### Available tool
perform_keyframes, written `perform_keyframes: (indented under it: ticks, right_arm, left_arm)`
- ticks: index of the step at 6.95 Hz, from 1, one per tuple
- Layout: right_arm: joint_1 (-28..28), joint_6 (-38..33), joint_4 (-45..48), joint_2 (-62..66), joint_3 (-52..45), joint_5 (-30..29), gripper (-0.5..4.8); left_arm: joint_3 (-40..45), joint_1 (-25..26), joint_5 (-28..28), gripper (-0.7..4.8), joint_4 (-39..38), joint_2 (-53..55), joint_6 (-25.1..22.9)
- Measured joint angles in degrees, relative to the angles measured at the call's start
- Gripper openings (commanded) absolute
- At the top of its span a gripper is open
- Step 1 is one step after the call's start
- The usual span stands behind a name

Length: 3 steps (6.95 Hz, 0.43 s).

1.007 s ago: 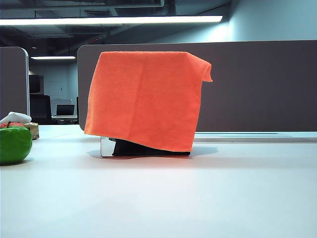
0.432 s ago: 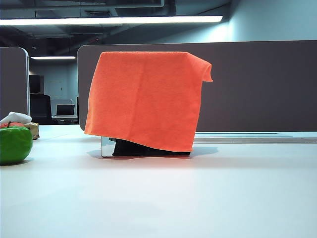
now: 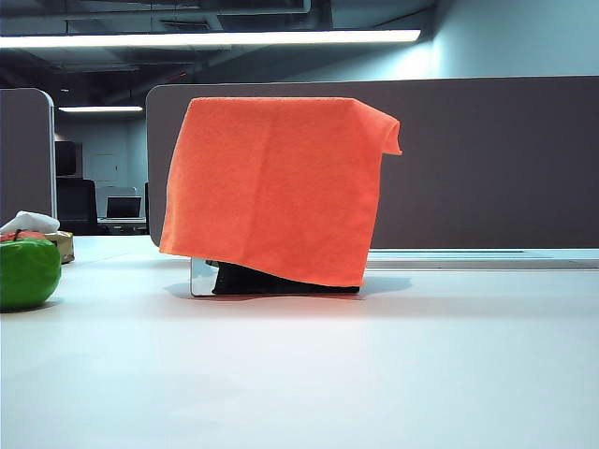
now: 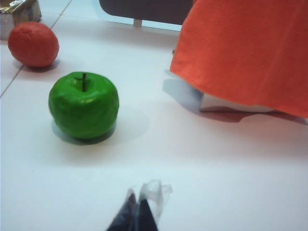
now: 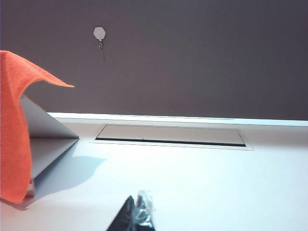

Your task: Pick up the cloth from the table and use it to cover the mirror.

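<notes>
The orange cloth [image 3: 271, 187] hangs draped over the upright mirror [image 3: 198, 278], hiding all but a sliver at its lower left corner and its dark base, standing on the white table [image 3: 374, 365].

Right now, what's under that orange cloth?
Below the cloth only the mirror's lower corner and its dark stand show. The rest of the mirror is covered. Both grippers, left and right, are shut and away from it.
</notes>
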<state>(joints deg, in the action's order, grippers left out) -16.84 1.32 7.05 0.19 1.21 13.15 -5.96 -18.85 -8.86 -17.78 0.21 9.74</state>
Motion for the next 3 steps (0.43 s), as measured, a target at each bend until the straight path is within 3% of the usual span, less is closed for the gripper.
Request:
perform_keyframes:
  ticks: [2,3]
  right_arm:
    - [2.73,0.00,-0.13,0.00,-0.35,-4.26,-0.05]
    - [2.93,0.31,-3.10,0.00,-0.90,-9.62,-0.05]
  left_arm:
    - [3.21,0.00,-1.42,-0.06,1.31,-0.07,-0.37]
    - [3.74,0.00,-1.46,-0.06,3.43,-0.04,-4.66]
